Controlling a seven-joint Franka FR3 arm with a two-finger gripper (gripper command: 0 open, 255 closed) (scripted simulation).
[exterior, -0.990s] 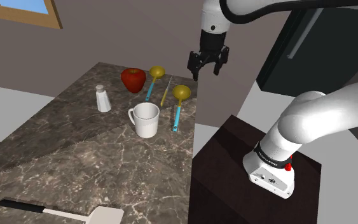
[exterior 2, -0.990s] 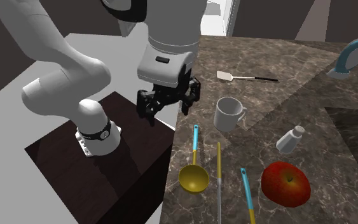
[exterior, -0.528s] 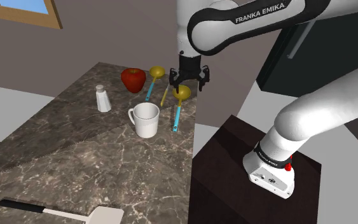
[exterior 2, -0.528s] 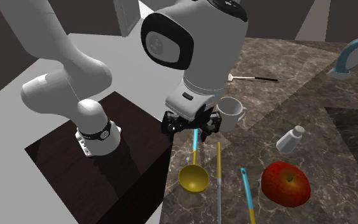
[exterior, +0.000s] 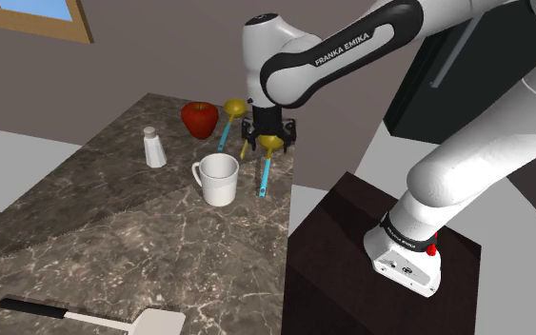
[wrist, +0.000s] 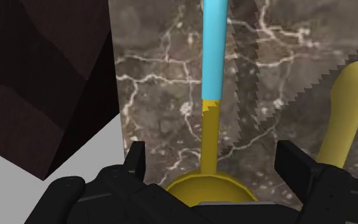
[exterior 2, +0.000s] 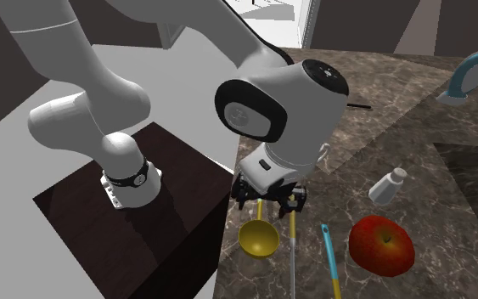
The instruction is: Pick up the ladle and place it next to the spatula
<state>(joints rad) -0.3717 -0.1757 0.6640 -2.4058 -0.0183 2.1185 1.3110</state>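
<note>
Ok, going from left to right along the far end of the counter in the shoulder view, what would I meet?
First the shaker → red apple → far ladle → gripper over the near ladle → dark stand.

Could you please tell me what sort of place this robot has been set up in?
Most likely a home kitchen: a dark, marble-patterned countertop carries a yellow ladle with a blue handle, a white mug, a red apple and a white spatula with a black handle.

Your shoulder camera looks down from the spatula end of the counter; the second faces back toward the stand; the wrist camera sits close beside it. All share the ladle (exterior: 265,174).
</note>
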